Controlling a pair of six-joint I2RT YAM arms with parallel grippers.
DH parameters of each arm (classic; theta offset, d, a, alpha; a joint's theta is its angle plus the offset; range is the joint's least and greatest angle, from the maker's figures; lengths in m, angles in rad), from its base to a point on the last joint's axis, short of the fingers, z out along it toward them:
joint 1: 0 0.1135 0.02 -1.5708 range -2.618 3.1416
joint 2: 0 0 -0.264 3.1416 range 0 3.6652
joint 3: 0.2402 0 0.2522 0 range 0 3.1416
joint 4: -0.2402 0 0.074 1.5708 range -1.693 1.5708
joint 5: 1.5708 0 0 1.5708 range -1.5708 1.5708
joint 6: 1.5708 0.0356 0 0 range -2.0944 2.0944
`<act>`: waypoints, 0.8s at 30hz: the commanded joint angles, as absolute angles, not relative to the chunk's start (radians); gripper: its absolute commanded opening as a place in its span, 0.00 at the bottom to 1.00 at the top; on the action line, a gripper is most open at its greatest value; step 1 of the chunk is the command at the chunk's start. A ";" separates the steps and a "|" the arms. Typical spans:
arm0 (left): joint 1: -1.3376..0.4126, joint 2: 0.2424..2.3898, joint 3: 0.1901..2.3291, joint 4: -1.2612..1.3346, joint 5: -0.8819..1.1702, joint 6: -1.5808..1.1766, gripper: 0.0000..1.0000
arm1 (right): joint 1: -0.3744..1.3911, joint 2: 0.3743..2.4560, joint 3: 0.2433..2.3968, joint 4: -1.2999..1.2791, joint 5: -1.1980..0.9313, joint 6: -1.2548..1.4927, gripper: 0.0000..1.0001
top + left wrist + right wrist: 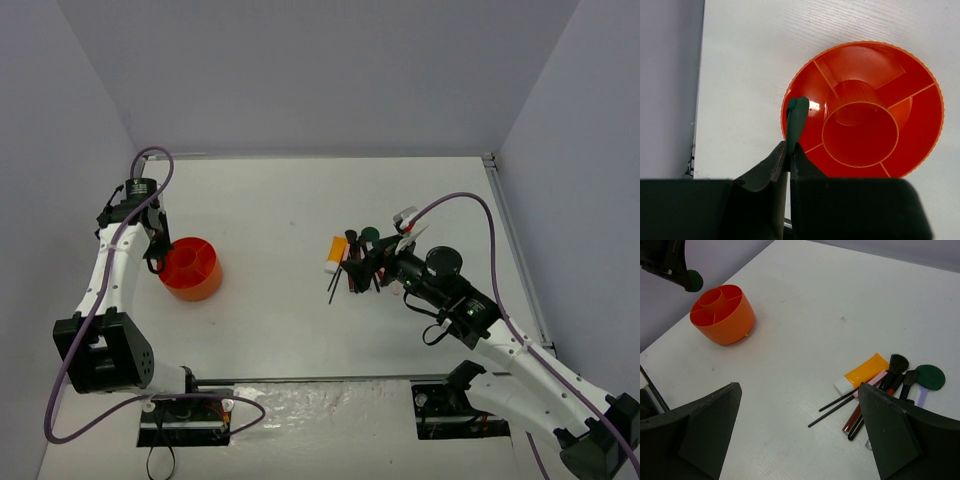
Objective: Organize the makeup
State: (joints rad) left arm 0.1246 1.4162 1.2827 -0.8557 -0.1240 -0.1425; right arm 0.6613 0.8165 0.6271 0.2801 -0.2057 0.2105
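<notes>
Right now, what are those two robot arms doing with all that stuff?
They are tidying makeup. The left arm's fingers are shut on a dark green compact, holding it on edge just over the rim of the orange tub. The tub's pockets that show look empty. The right arm's fingers are wide open above the pile waiting on the table: an orange-white tube, black brushes and a second green compact.

Open table [272, 215] between tub [190, 268] and makeup [340, 255]
</notes>
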 commanded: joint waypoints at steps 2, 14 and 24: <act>0.128 1.440 1.266 -0.813 -0.086 -0.133 0.06 | 0.660 0.815 0.632 0.361 -0.195 0.199 1.00; 0.129 1.454 1.259 -0.802 -0.130 -0.137 0.26 | 0.660 0.824 0.635 0.354 -0.182 0.189 1.00; 0.129 1.292 1.313 -0.823 -0.087 -0.203 0.45 | 0.647 0.871 0.683 0.289 0.013 0.216 1.00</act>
